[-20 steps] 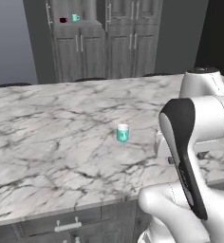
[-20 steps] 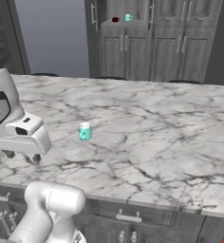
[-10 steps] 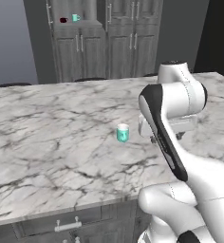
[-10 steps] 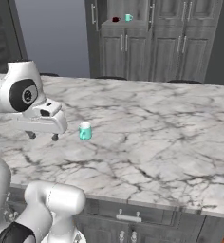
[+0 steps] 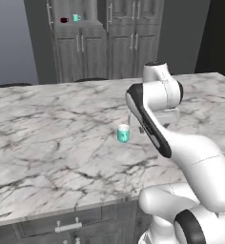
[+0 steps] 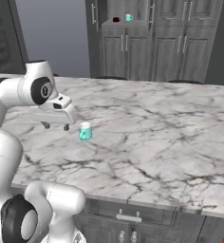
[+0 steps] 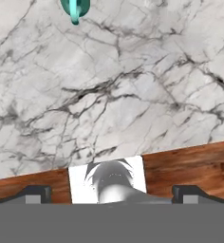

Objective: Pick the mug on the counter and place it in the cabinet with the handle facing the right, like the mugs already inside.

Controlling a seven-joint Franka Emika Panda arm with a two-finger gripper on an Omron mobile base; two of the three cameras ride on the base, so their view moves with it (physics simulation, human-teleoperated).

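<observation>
The teal-green mug (image 5: 123, 134) stands upright on the white marble counter (image 5: 47, 138), well in from the near edge and free of any contact. In the right base view the same mug (image 6: 85, 131) sits just beside the gripper (image 6: 55, 125), which hangs above the slab to the mug's left with its dark fingertips pointing down at the stone — near the mug but apart from it. The jaws stand spread wide with nothing between them; in the hand view the two finger tips sit far apart at the bottom corners, and the gripper (image 7: 111, 193) looks straight down on veined marble. There the mug (image 7: 75, 8) shows at the top edge, cut off by the frame, its loop handle pointing toward the camera's lower side. Below the counter's edge in that view lies a strip of reddish wood floor (image 7: 190, 163). Across the room stands the tall grey cabinet (image 5: 105, 40), its shelf niche holding two small mugs (image 5: 70, 19) side by side — a dark red one on the left and a teal one on the right. Which way their handles face is too small to tell.
</observation>
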